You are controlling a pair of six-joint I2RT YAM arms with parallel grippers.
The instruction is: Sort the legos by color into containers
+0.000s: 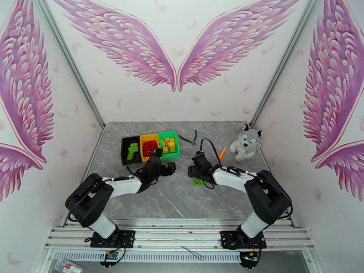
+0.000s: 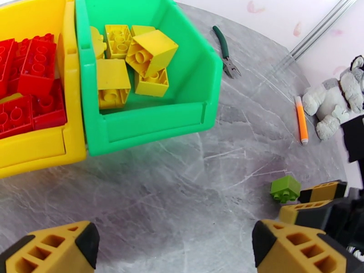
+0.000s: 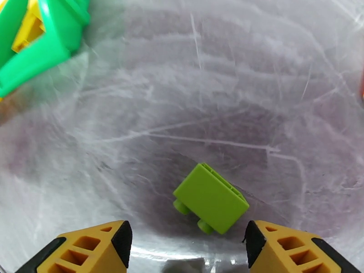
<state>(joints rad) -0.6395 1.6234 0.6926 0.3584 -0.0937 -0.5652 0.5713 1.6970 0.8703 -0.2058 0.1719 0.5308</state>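
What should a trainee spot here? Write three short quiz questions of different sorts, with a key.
1. Which colour of bricks lies in the green bin? A red, B yellow, C lime green.
2. True or false: the right hand is shut on the lime green brick.
3. Fill in: the red bricks lie in the ___ bin.

Key:
1. B.
2. False. The hand is open and the brick lies loose on the table, just ahead of the fingers.
3. Yellow: they lie in the yellow bin.
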